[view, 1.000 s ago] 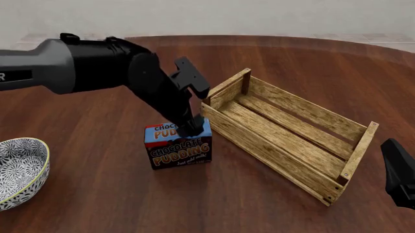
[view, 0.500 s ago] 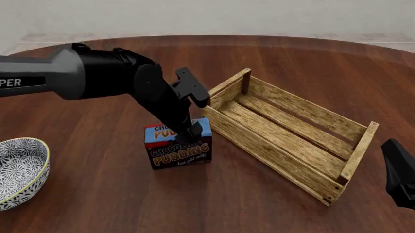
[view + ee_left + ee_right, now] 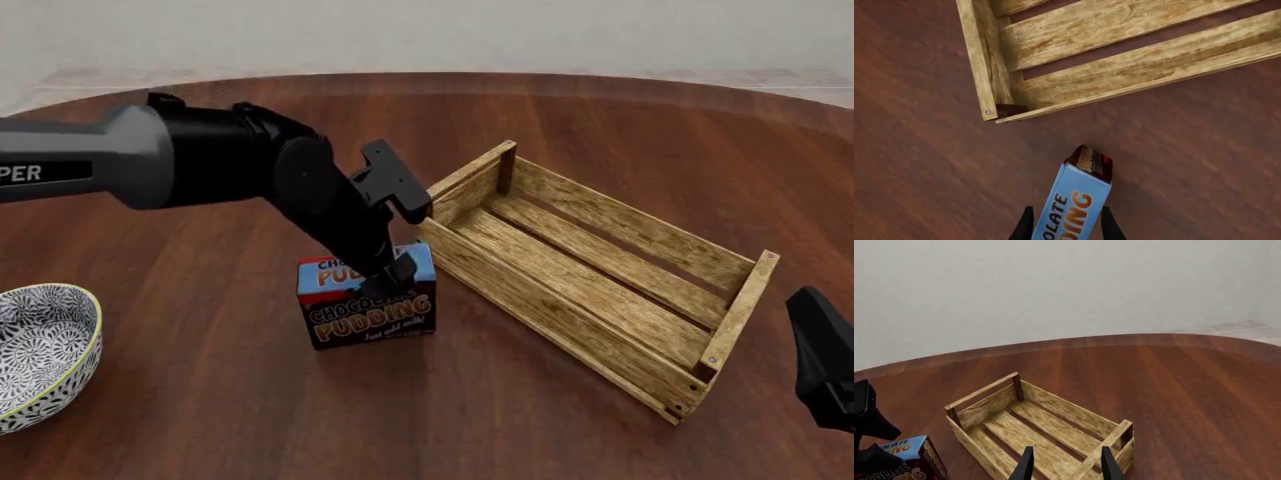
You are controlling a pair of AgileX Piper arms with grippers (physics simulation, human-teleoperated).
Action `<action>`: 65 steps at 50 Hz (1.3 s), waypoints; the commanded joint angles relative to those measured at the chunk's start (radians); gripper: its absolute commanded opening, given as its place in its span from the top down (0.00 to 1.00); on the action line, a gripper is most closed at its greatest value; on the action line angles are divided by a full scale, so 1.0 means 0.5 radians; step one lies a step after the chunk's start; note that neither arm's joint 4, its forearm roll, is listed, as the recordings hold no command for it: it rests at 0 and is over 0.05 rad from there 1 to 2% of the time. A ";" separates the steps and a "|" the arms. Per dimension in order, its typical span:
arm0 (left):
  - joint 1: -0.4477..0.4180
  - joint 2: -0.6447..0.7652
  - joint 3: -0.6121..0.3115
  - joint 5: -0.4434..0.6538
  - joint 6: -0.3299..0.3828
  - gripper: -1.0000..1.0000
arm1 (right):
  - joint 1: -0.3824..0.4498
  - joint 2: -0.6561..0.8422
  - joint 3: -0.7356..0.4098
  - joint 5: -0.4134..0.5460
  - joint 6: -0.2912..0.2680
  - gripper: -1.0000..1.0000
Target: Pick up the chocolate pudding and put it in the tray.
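Note:
The chocolate pudding (image 3: 367, 312) is a small box with a blue top and a dark brown front, standing on the table just left of the tray (image 3: 561, 312), a long light-wood slatted crate. My left gripper (image 3: 391, 274) reaches down onto the box's top right corner. In the left wrist view its open fingers (image 3: 1026, 229) straddle the pudding (image 3: 1077, 200), one on each side, with the tray's corner (image 3: 987, 107) just beyond. My right gripper (image 3: 1067, 467) stands open and holds nothing, back at the table's right side, facing the tray (image 3: 1074, 412).
A blue-and-white patterned bowl (image 3: 40, 350) sits at the left edge of the table. The right arm's body (image 3: 821, 355) shows at the right edge, near the tray's near end. Bare wood lies in front of the pudding.
The left arm has come down and a little to the right, sinking its fingers lower over the pudding's top. Pudding, tray and right arm have not moved.

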 commanded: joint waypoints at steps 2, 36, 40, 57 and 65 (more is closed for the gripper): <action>-0.005 0.070 0.069 -0.025 -0.013 0.00 | -0.003 0.006 -0.001 -0.007 -0.002 0.00; -0.005 0.070 0.069 -0.025 -0.013 1.00 | -0.018 -0.046 0.000 0.031 0.010 0.00; -0.109 -0.176 0.001 -0.264 -0.326 1.00 | -0.019 -0.055 0.000 0.037 0.012 0.00; -0.047 -0.181 -0.124 -0.223 -0.262 1.00 | -0.026 -0.055 -0.001 0.034 0.020 0.00; -0.013 -0.166 -0.177 -0.181 -0.236 1.00 | -0.028 -0.064 0.000 0.040 0.023 0.00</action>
